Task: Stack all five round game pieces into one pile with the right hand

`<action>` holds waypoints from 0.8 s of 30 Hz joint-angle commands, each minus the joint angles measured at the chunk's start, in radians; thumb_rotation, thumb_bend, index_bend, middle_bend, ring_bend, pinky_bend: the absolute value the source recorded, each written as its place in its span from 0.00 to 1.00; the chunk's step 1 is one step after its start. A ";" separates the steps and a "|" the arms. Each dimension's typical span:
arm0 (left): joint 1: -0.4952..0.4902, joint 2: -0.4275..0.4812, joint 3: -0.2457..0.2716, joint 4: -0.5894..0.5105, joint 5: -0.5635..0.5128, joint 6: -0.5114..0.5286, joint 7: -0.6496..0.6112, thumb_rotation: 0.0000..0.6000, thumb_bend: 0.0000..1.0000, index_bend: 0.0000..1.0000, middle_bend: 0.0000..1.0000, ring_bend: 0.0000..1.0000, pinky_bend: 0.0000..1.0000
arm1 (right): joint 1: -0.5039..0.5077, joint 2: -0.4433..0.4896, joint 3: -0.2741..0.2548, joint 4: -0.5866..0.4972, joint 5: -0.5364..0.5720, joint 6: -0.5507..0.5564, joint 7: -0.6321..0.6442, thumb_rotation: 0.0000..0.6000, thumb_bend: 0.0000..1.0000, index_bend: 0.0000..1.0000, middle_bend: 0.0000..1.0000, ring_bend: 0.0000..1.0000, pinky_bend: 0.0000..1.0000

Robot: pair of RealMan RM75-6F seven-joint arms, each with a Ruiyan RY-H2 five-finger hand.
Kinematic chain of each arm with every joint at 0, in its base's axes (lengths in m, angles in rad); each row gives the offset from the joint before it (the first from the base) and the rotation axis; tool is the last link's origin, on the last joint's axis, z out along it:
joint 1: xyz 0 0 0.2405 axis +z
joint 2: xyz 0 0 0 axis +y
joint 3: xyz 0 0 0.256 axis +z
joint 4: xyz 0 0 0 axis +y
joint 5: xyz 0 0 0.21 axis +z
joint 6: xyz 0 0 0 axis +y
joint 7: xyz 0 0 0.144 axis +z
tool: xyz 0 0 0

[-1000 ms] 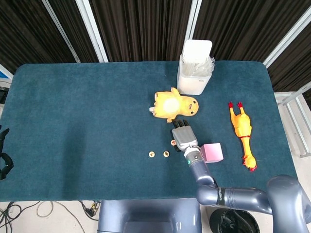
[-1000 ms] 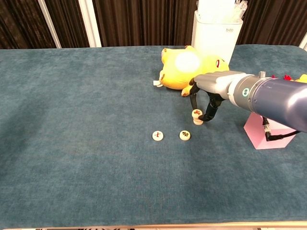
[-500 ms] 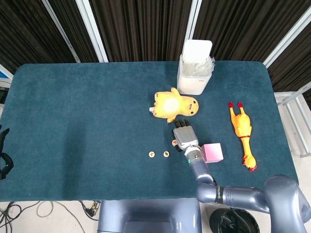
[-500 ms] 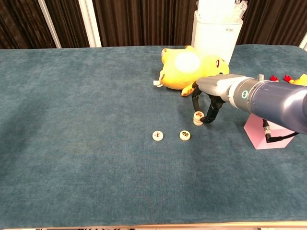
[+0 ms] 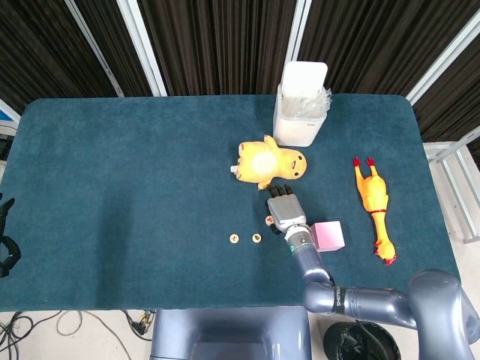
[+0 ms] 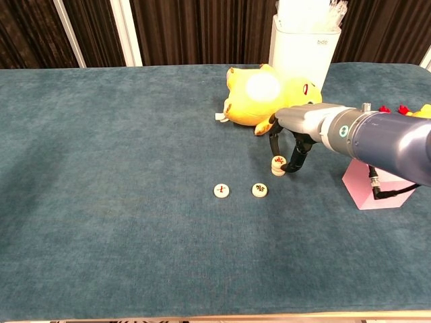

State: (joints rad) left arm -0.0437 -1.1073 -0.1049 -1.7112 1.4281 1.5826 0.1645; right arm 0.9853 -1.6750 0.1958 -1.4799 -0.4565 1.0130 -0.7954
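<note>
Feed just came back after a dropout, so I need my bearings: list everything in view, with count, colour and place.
Loose game pieces: two, cream with dark marks, side by side on the table, one left of the other.
Small pile of pieces: one pile, cream, between the right hand's fingers; number in it unclear.
Plush toy: one, yellow, behind the pile.
Container: one, white, far edge.
Block: one, pink, right of the hand.
Rubber chicken: one, yellow-orange, far right.
Table: one, dark teal cloth.
Right hand: fingers around the pile.
Left hand: at the far left edge of the head view.
</note>
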 commanded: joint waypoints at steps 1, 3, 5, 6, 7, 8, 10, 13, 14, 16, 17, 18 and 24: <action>0.000 0.000 0.000 0.000 0.000 0.000 0.000 1.00 0.82 0.12 0.00 0.00 0.02 | 0.001 0.001 0.000 -0.001 0.000 0.000 0.000 1.00 0.40 0.53 0.00 0.00 0.00; 0.000 0.000 0.000 0.000 0.000 0.000 0.000 1.00 0.82 0.12 0.00 0.00 0.02 | 0.003 0.001 0.000 -0.003 -0.001 0.002 -0.001 1.00 0.40 0.53 0.00 0.00 0.00; 0.000 0.000 0.000 0.000 0.000 0.000 0.000 1.00 0.82 0.12 0.00 0.00 0.02 | 0.003 0.002 0.000 -0.005 -0.001 0.003 -0.001 1.00 0.40 0.53 0.00 0.00 0.00; 0.000 0.000 0.000 0.000 0.000 0.000 0.001 1.00 0.82 0.12 0.00 0.00 0.02 | 0.004 0.002 0.000 -0.005 -0.001 0.004 -0.001 1.00 0.40 0.52 0.00 0.00 0.00; 0.000 0.000 0.000 0.000 0.000 0.000 0.001 1.00 0.82 0.12 0.00 0.00 0.02 | 0.004 0.002 0.000 -0.005 -0.001 0.004 -0.001 1.00 0.40 0.52 0.00 0.00 0.00; 0.000 0.000 0.000 0.000 0.000 0.000 0.000 1.00 0.82 0.12 0.00 0.00 0.02 | 0.004 0.003 -0.001 -0.005 0.000 0.004 -0.001 1.00 0.40 0.51 0.00 0.00 0.00; 0.000 0.000 0.000 0.000 0.000 0.000 0.000 1.00 0.82 0.12 0.00 0.00 0.02 | 0.005 0.003 -0.002 -0.005 0.001 0.004 -0.003 1.00 0.40 0.51 0.00 0.00 0.00; 0.000 0.000 0.000 0.000 0.000 0.000 0.001 1.00 0.82 0.12 0.00 0.00 0.02 | 0.005 0.004 -0.003 -0.006 0.001 0.004 -0.002 1.00 0.40 0.49 0.00 0.00 0.00; 0.000 0.000 0.000 0.000 0.000 0.000 0.001 1.00 0.82 0.12 0.00 0.00 0.02 | 0.006 0.004 -0.003 -0.006 0.000 0.004 -0.002 1.00 0.40 0.49 0.00 0.00 0.00; 0.000 0.000 0.000 0.000 0.000 0.000 0.001 1.00 0.82 0.12 0.00 0.00 0.02 | 0.006 0.003 -0.004 -0.004 -0.001 0.004 -0.003 1.00 0.40 0.49 0.00 0.00 0.00; 0.000 0.000 0.000 0.000 0.000 0.000 0.001 1.00 0.82 0.12 0.00 0.00 0.02 | 0.006 0.003 -0.005 -0.004 0.000 0.004 -0.003 1.00 0.40 0.49 0.00 0.00 0.00; 0.000 0.000 0.000 0.000 0.000 0.000 0.001 1.00 0.82 0.12 0.00 0.00 0.02 | 0.007 0.003 -0.006 -0.003 0.001 0.003 -0.004 1.00 0.40 0.49 0.00 0.00 0.00; 0.000 0.000 0.000 -0.001 -0.001 0.000 0.001 1.00 0.82 0.12 0.00 0.00 0.02 | 0.006 0.006 -0.007 -0.006 0.000 0.005 -0.002 1.00 0.40 0.49 0.00 0.00 0.00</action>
State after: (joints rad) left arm -0.0434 -1.1071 -0.1049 -1.7121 1.4276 1.5822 0.1656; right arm 0.9912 -1.6689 0.1886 -1.4857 -0.4561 1.0184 -0.7977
